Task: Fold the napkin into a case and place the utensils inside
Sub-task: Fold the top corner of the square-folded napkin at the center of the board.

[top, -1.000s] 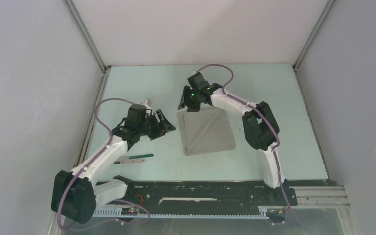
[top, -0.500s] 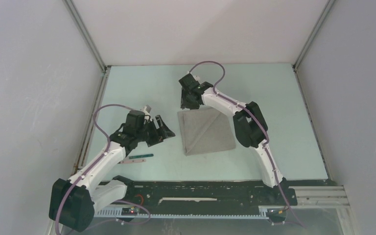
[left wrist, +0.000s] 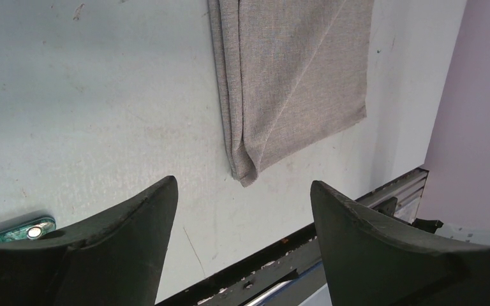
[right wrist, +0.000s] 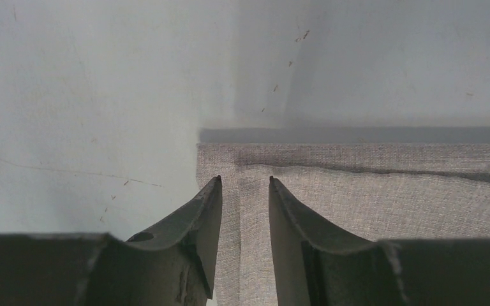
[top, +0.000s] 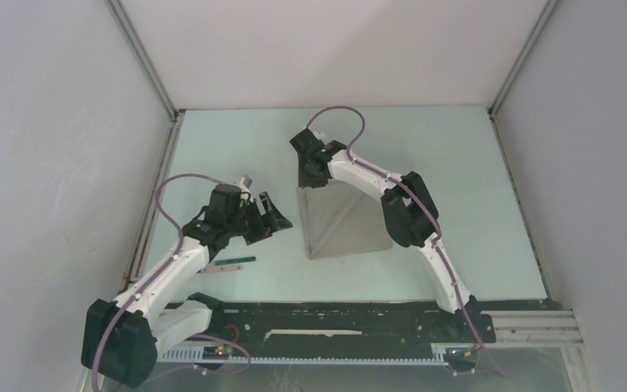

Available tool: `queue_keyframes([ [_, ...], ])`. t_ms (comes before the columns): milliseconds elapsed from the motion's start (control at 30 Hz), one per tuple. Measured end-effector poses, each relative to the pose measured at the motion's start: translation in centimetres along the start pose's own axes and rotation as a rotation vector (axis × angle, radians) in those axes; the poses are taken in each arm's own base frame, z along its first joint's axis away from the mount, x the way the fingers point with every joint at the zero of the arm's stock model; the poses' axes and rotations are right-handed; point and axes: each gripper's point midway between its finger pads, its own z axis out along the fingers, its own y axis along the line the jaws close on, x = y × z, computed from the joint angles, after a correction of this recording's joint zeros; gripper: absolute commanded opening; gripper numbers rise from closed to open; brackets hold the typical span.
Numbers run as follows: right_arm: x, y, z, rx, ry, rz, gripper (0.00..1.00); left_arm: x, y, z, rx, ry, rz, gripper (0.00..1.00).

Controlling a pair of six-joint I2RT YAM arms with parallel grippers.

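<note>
One table (top: 457, 163) carries everything countable here. On it lies one napkin (top: 347, 220), a single grey cloth doubled over itself, so that its near corner shows several layered edges though it is only one piece. Two utensils (top: 233, 262) can be counted, a slim pink piece and one with a dark green handle; the left wrist view shows only the end of the green one. There are two arms, the left arm (top: 171, 265) and the right arm (top: 424, 237). That makes two claws, the left claw (top: 273, 214) and the right claw (top: 306, 175). Each has two fingers (right wrist: 191, 223), four in all. Two purple cables (top: 339, 109) run along the arms, one each.
</note>
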Motion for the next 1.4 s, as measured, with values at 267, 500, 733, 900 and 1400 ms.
queue_keyframes([
  [267, 0.4, 0.7, 0.6, 0.006, 0.005, -0.016, 0.4, -0.1, -0.1, -0.2, 0.006, -0.007, 0.003, 0.82],
  [500, 0.5, 0.0, 1.0, 0.038, 0.005, -0.026, 0.4, -0.1, -0.2, -0.2, 0.008, -0.009, 0.003, 0.83],
  [733, 1.0, -0.1, 1.6, 0.051, 0.014, -0.033, 0.39, -0.1, -0.3, -0.4, 0.016, -0.012, 0.005, 0.83],
  [900, 1.0, 0.0, 2.0, 0.057, 0.015, -0.043, 0.3, 0.3, 0.1, -0.2, 0.009, -0.003, 0.002, 0.83],
  [1400, 0.7, 0.0, 1.8, 0.064, -0.003, -0.08, 0.0, 0.4, 0.2, -0.2, 0.01, 0.0, 0.0, 0.83],
])
